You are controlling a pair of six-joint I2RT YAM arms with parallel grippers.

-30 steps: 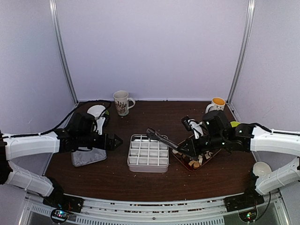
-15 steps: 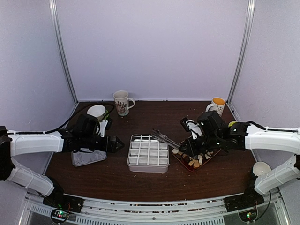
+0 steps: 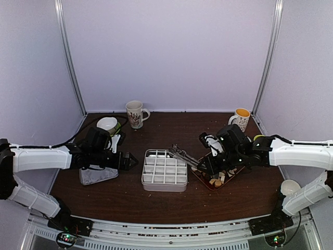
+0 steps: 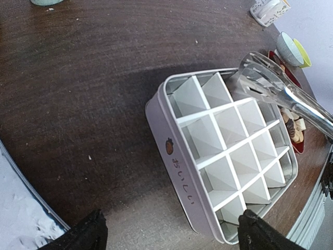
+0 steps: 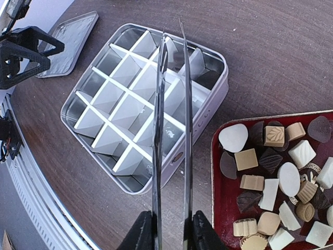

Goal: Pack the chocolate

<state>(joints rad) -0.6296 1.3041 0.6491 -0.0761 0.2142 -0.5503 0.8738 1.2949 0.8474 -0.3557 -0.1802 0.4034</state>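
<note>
The chocolate (image 5: 270, 177), several brown, tan and white pieces, lies in a red tray (image 5: 221, 198), which also shows in the top view (image 3: 199, 176). A white gridded tin box (image 3: 164, 169) sits mid-table with its cells empty. My right gripper (image 5: 171, 234) is shut on metal tongs (image 5: 171, 104). Their tips hang over the box's far cells with nothing between them. My left gripper (image 4: 171, 239) is open, with its fingers just left of the box's (image 4: 223, 156) left side. The tongs (image 4: 281, 94) show over the box's far side.
A grey lid (image 3: 98, 174) lies under my left arm. A white cup (image 3: 107, 125) and a patterned mug (image 3: 135, 113) stand at the back left. A yellow-lined mug (image 3: 241, 117) stands at the back right. A white cup (image 3: 290, 187) sits near the right arm.
My right gripper has drawn back slightly and turned the tongs, so their tips moved a little right over the box. My left gripper has barely shifted.
</note>
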